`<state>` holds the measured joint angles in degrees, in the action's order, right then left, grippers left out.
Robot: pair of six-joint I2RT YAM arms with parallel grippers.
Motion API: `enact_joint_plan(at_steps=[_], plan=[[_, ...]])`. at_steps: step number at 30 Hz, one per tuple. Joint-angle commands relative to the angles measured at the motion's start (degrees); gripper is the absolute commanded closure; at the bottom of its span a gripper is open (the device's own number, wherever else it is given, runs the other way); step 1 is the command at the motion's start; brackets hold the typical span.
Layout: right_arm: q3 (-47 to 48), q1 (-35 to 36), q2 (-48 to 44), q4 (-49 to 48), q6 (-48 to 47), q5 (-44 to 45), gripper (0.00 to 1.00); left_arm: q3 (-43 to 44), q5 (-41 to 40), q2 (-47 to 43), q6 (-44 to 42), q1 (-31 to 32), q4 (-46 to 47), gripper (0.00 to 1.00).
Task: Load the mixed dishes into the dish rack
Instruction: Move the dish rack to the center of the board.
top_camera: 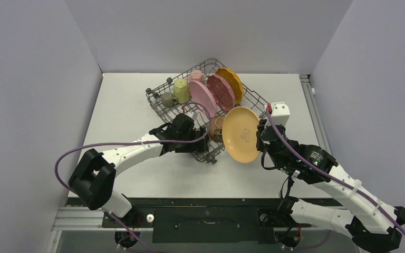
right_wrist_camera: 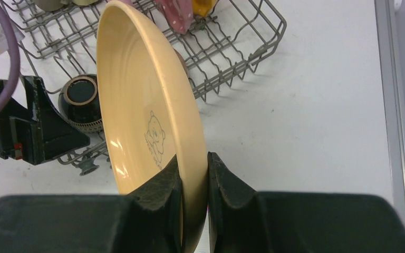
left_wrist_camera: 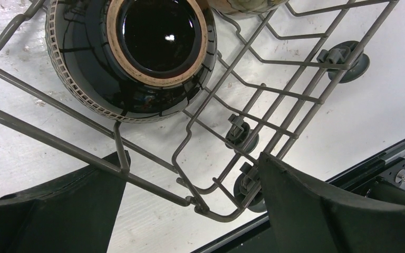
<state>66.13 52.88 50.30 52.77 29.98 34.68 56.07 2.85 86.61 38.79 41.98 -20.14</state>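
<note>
Our right fingers (right_wrist_camera: 222, 180) pinch the yellow plate (top_camera: 241, 134) upright, just right of the dish rack (top_camera: 250, 94). Our left fingers (left_wrist_camera: 306, 205) gape over its near corner, seemingly empty.

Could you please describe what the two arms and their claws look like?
The left arm and right arm have white shells with black joints, and a purple cable runs along each. The left claw and right claw have matte black, wedge-shaped fingers.
</note>
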Motion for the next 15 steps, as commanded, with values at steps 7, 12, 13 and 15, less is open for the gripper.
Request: enact_joint_plan(at_steps=[7,12,13,15], plan=[[12.3,-0.9,12.1,-11.3,-14.1,-6.4,1.0,1.4,0.2,-8.2,-4.8,-0.3,-5.7,0.03],[18.1,-0.9,21.5,-15.6,-20.4,-8.7,1.0,1.8,-0.3,-14.4,-7.9,-1.5,-11.9,0.04],[20.1,-0.8,23.0,-16.0,-22.3,-8.9,1.0,1.5,-0.5,-17.0,-8.3,-1.6,-12.6,0.04],[23.3,-0.8,27.5,-17.0,-24.5,-8.4,1.0,0.9,-0.8,-21.0,-9.2,-2.6,-15.0,0.04]])
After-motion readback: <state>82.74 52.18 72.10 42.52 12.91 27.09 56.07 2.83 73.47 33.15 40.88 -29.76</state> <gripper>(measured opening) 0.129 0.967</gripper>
